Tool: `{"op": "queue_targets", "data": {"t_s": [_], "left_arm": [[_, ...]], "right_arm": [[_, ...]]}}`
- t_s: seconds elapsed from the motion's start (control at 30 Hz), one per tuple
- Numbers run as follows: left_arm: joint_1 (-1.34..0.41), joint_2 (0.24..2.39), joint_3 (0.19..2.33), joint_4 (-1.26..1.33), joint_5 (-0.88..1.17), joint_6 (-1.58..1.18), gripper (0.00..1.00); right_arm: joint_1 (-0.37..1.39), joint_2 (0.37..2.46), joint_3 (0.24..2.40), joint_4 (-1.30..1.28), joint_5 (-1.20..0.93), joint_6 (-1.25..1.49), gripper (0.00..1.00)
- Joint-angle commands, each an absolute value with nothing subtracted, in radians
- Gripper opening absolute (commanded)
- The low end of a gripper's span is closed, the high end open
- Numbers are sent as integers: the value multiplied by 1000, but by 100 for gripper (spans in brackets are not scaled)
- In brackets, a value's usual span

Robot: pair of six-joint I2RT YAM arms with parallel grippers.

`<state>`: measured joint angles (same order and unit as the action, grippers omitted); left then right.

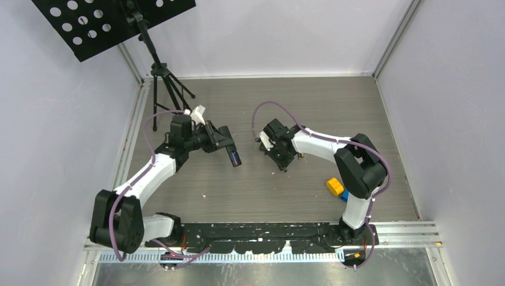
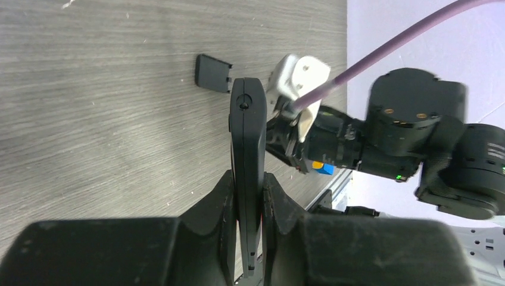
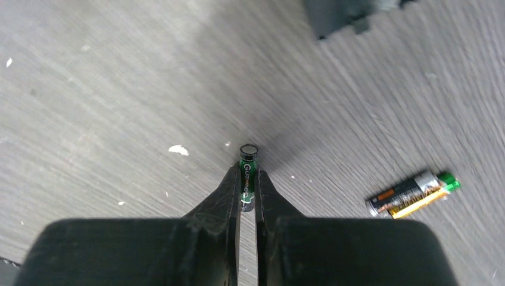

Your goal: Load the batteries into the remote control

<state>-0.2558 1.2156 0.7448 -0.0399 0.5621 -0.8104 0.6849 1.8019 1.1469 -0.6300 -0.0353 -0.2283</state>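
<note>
The pick-up step is being wrapped up: the right gripper (image 3: pixel 248 186) is pinching a green battery (image 3: pixel 248 167) between its closed-in fingers, low over the table (image 1: pixel 286 199), with the cell's one end poking out past the tips. The left gripper (image 2: pixel 247 189) is clamping the remote (image 2: pixel 246 128) edge-on and holding it off the surface, just across from the right arm. The remote's cover (image 2: pixel 213 72) is lying loose on the table beyond it, so the bay is probably standing open, and its face is turning up toward the top view. Two more batteries (image 3: pixel 411 195), one gold and one black, are lying flat to the right gripper's side, waiting their turn. Next, the right arm is likely going to need to lift the cell, line it up with the bay and mind its polarity, while the left turns the remote's open side toward it. The table is showing grey wood grain with white specks; pale walls (image 1: pixel 268 36) are closing it in, a black stand (image 1: pixel 113 21) is leaning in at the far left, and two blocks (image 1: pixel 337 188) are sitting near the right arm.
</note>
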Motion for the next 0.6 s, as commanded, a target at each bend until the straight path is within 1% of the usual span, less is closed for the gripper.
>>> {"op": "queue_targets", "data": {"t_s": [0.0, 0.13, 0.23, 0.43, 0.57], "left_arm": [[-281, 1280, 690, 156, 603, -913, 0], [-359, 1377, 683, 272, 604, -951, 0], [-413, 1457, 711, 325, 619, -956, 0], [-469, 1576, 742, 466, 658, -1007, 0], [-497, 1649, 764, 586, 687, -1077, 0]], "right_arm": [[684, 1827, 1225, -694, 127, 43, 1], [684, 1782, 1221, -715, 120, 231, 1], [687, 1703, 1200, -738, -85, 293, 0], [687, 1536, 1192, -793, -122, 454, 0], [690, 1442, 1176, -751, -193, 530, 0]]}}
